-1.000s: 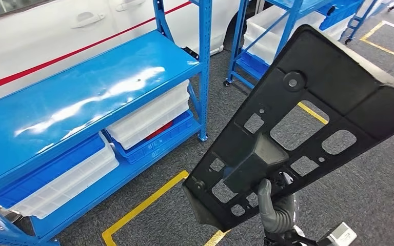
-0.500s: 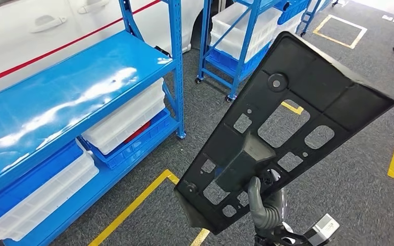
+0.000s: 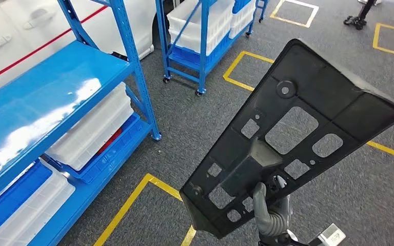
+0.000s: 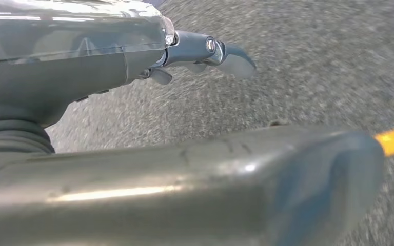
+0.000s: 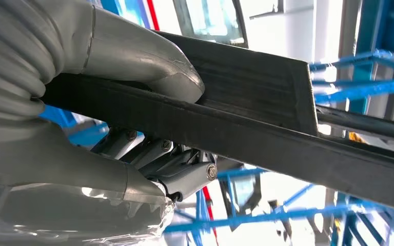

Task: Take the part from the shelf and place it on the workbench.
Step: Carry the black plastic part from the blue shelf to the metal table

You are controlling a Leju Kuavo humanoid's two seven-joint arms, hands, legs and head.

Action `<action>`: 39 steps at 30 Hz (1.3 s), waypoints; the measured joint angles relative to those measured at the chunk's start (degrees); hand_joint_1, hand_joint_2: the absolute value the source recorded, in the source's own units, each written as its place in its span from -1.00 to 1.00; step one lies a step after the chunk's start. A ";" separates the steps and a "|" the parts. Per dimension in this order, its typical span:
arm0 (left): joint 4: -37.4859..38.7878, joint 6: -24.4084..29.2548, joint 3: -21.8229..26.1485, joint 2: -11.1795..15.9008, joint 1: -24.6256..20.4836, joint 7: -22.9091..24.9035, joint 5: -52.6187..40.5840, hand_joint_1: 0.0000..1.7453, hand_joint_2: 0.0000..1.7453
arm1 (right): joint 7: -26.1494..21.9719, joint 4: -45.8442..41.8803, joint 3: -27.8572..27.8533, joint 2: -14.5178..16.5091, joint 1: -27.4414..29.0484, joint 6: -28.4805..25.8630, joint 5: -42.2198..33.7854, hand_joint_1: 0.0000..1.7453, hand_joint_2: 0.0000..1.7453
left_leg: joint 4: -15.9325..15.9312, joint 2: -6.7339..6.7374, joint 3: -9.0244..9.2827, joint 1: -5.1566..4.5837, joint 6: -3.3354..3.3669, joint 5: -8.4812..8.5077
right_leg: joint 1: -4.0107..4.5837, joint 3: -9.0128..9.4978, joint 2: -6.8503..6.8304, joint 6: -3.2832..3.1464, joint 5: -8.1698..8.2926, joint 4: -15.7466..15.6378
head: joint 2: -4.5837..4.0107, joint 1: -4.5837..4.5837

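Head view has the right hand at 6 o'clock, holding the part, a flat black plastic panel with many cut-outs, by its narrow lower end. Its wide end tilts up toward 1 o'clock, above the grey carpeted floor with its yellow tape lines. A blue shelf with white bins below sits at 9 o'clock, and a second blue rack at 12 o'clock. Right wrist view shows the thumb pressed on one face of the panel and darker fingers on the other. Left wrist view shows the left hand over the carpet, holding nothing, its fingers apart.
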 joint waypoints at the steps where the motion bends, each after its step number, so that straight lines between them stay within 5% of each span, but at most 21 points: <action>1: 0.00 -0.08 0.14 0.00 0.11 -0.14 -0.01 -1.00 -1.00 | -0.04 -0.09 0.01 -0.01 0.09 0.00 0.00 1.00 1.00 | 3.81 -1.39 -1.73 0.04 -0.08 -2.04 | -0.02 -0.20 0.75 -0.22 0.13 0.00 | 0.00 -0.01; 3: 0.00 -0.09 0.44 0.01 0.19 -0.29 -0.08 -1.00 -1.00 | -0.04 -0.13 0.02 -0.02 0.42 -0.01 0.00 1.00 1.00 | 10.06 -2.34 -4.69 0.06 -0.18 -4.17 | 0.03 -0.50 2.44 -0.38 0.31 0.10 | 0.00 -0.02; 4: 0.00 -0.02 0.54 0.02 0.21 -0.33 -0.16 -1.00 -1.00 | -0.04 -0.13 0.02 -0.03 0.60 -0.01 0.01 1.00 1.00 | 10.54 -2.44 -4.98 0.08 -0.19 -3.57 | 0.05 -0.58 3.36 -0.36 0.38 0.19 | 0.00 -0.02; 6: 0.00 0.15 0.63 0.08 0.24 -0.43 -0.36 -1.00 -1.00 | -0.03 -0.13 0.02 -0.03 0.78 -0.03 0.09 1.00 1.00 | 5.08 -3.31 -2.60 0.17 -0.04 0.44 | 0.04 -0.62 5.19 -0.20 0.44 0.52 | 0.00 -0.02; 9: 0.01 0.23 0.69 0.23 0.30 -0.55 -0.45 -1.00 -1.00 | -0.03 -0.14 0.02 -0.03 0.76 -0.04 0.32 1.00 1.00 | -4.10 -7.60 1.06 0.40 0.35 4.00 | -0.01 -1.38 7.32 0.53 0.45 1.41 | 0.00 -0.01; 10: 0.01 0.23 0.70 0.27 0.26 -0.58 -0.47 -1.00 -1.00 | -0.03 -0.14 0.02 -0.03 0.78 -0.05 0.40 1.00 1.00 | -4.83 -8.10 1.21 0.33 0.51 3.91 | -0.10 -1.73 8.00 0.95 0.54 1.56 | 0.00 -0.01; 12: 0.00 0.21 0.72 0.33 0.09 -0.60 -0.49 -1.00 -1.00 | -0.03 -0.16 0.02 -0.03 0.90 -0.13 0.72 1.00 1.00 | -5.29 -6.66 1.39 0.25 1.05 4.24 | -0.32 -2.24 9.07 1.74 0.84 1.62 | 0.00 0.00; 14: 0.00 0.10 0.74 0.39 0.01 -0.50 -0.46 -1.00 -1.00 | -0.03 -0.25 0.02 -0.05 0.94 -0.27 1.13 1.00 1.00 | -5.91 -4.93 1.65 0.42 1.76 4.79 | -0.27 -3.38 6.88 2.29 -0.42 3.59 | 0.00 0.05; 16: 0.00 0.05 0.81 0.42 0.05 -0.24 -0.39 -1.00 -1.00 | -0.01 -0.31 0.02 -0.07 0.82 -0.41 1.43 1.00 1.00 | -6.20 -3.19 1.59 0.40 2.16 5.01 | -0.37 -6.46 3.26 2.81 -4.02 9.85 | 0.00 0.11; 18: 0.00 0.12 0.99 0.42 0.11 0.00 -0.30 -1.00 -1.00 | 0.02 -0.27 0.02 -0.08 0.77 -0.49 1.66 1.00 1.00 | -6.18 -1.44 1.45 0.33 2.19 4.97 | -0.77 -9.76 1.96 3.37 -6.76 16.67 | 0.00 0.11; 19: 0.00 0.15 1.07 0.43 0.11 0.04 -0.27 -1.00 -1.00 | 0.02 -0.26 0.02 -0.09 0.81 -0.51 1.75 1.00 1.00 | -6.18 -0.59 1.44 0.32 2.13 4.92 | -1.01 -10.19 1.68 3.58 -6.65 17.68 | 0.00 0.11; 20: 0.00 0.17 1.12 0.43 0.07 0.07 -0.25 -1.00 -1.00 | 0.02 -0.25 0.02 -0.10 0.83 -0.52 1.81 1.00 1.00 | -6.17 0.21 1.49 0.33 2.01 4.85 | -1.22 -9.36 1.36 3.73 -5.48 16.33 | 0.00 0.11; 22: 0.00 0.19 1.15 0.43 -0.05 0.11 -0.25 -1.00 -1.00 | 0.02 -0.25 0.02 -0.11 0.81 -0.52 1.89 1.00 1.00 | -6.17 1.61 1.83 0.31 1.60 4.58 | -1.39 -4.91 -0.65 3.73 -2.06 8.39 | 0.00 0.11; 24: 0.00 0.19 1.16 0.43 -0.10 0.16 -0.26 -1.00 -1.00 | 0.03 -0.27 0.02 -0.11 0.73 -0.52 1.93 1.00 1.00 | -6.15 2.71 2.15 0.11 0.89 4.15 | -1.04 -1.54 -2.63 3.12 -0.45 2.31 | 0.00 0.10; 27: 0.00 0.29 1.19 0.43 -0.35 0.20 -0.29 -1.00 -1.00 | 0.04 -0.31 0.02 -0.13 0.74 -0.54 2.05 1.00 1.00 | -6.24 4.04 2.79 0.14 -0.29 3.69 | -0.60 -1.22 -1.55 1.83 -0.44 1.37 | 0.00 0.10; 30: 0.00 0.84 1.22 0.40 -0.48 0.37 -0.60 -1.00 -1.00 | 0.15 -0.30 0.27 -0.10 0.47 -0.79 2.81 1.00 1.00 | -2.20 0.43 1.49 0.55 -1.04 0.79 | -0.84 -1.10 0.41 0.53 0.01 0.85 | 0.00 0.09; 32: 0.00 1.43 1.22 0.35 -0.33 0.84 -0.90 -1.00 -1.00 | 0.37 -0.22 0.83 -0.07 -0.06 -1.17 3.62 1.00 1.00 | 5.48 -2.04 -2.16 0.56 -0.99 -3.15 | -0.58 -1.26 1.77 0.06 0.05 0.89 | 0.00 0.09; 34: 0.00 1.98 1.22 0.31 -0.22 1.46 -1.19 -1.00 -1.00 | 0.70 -0.06 1.44 -0.05 -0.39 -1.84 4.29 1.00 1.00 | 10.55 -2.51 -4.99 0.50 -0.82 -4.23 | -0.25 -1.35 3.45 -0.08 0.04 1.06 | 0.00 0.08; 36: 0.00 2.30 1.24 0.31 -0.13 1.77 -1.47 -1.00 -1.00 | 0.92 0.07 1.81 -0.05 -0.51 -2.57 4.75 1.00 1.00 | 7.32 -2.99 -4.07 0.47 -0.43 -0.90 | -0.06 -1.32 5.21 -0.08 0.01 1.30 | 0.00 0.07; 39: 0.00 2.22 1.25 0.33 0.07 1.54 -1.62 -1.00 -1.00 | 0.68 0.08 2.18 -0.07 -0.56 -3.77 5.31 1.00 1.00 | -3.27 -6.56 0.02 0.49 0.23 4.15 | -0.01 -1.52 7.41 0.30 -0.02 1.67 | 0.00 0.08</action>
